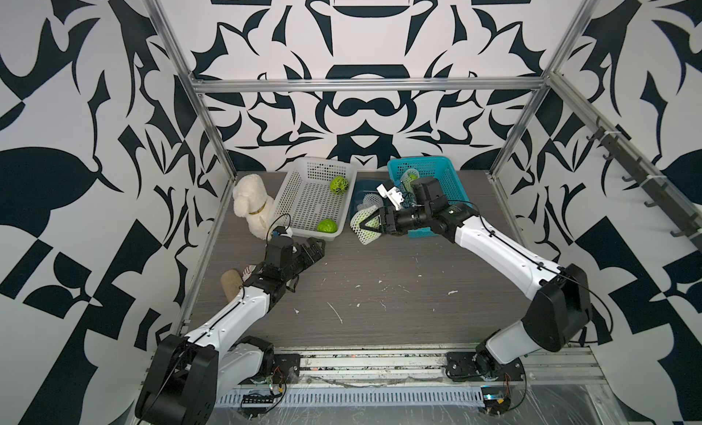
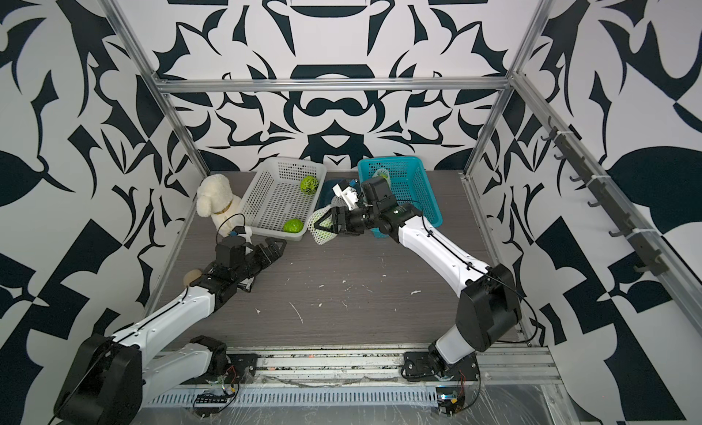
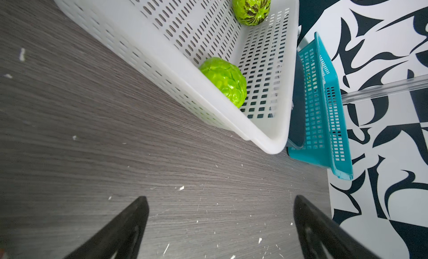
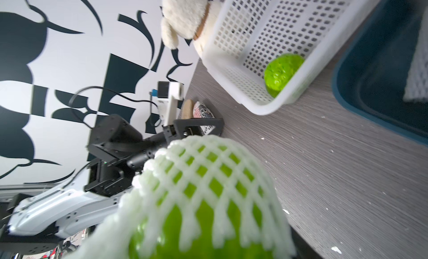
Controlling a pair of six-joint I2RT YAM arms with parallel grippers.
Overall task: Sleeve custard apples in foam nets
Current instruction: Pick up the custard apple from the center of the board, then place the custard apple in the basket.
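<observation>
The netted apple (image 4: 208, 223), net (image 4: 208, 158) stretched snug, is pinched in the right gripper (image 1: 364, 226) mid-frame, probably bound for the teal basket (image 1: 418, 161) beside it; two bare apples (image 1: 327, 226) wait in the white basket (image 1: 288, 193), where the left gripper (image 1: 318, 250) hovers spread and empty, seemingly to fetch one

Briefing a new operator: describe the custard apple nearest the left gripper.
Find the white basket beside the plush dog. It holds two bare fruits. The near custard apple sits in its near corner, plain green on top; the far custard apple shows dark markings.
</observation>
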